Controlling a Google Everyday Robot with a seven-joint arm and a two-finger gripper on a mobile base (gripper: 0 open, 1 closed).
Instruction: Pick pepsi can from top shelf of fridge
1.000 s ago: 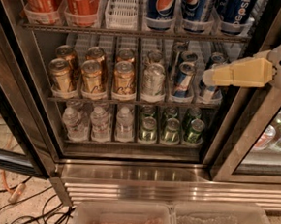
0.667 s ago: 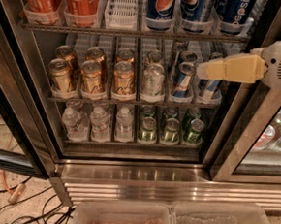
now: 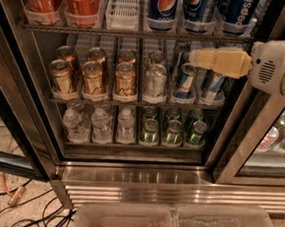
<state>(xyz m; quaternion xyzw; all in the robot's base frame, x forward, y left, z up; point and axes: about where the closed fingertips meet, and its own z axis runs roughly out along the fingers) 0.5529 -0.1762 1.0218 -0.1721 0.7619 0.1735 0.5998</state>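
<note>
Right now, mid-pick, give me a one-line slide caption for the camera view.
Gripper at the fridge, level with the slim cans, just below the top shelf and its pepsi cans.

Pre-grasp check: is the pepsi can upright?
Upright: the pepsi can stands base-down in its tray on the top shelf. Gripper is below, before the slim cans.

The tall dark blue aluminium pepsi can (image 3: pixel 162 5) carries white lettering and a red-white-blue globe. Along the same grey wire top shelf (image 3: pixel 139 34) stand bright red Coca-Cola cans (image 3: pixel 85 0) with white script. The pale cream gripper (image 3: pixel 195 56), on a white arm (image 3: pixel 279 69), hovers before the slim blue-and-silver striped cans (image 3: pixel 185 82) one rack below. The short cans (image 3: pixel 93 77) are gold, and the silver steel fridge (image 3: pixel 141 189) is ribbed at its base.
</note>
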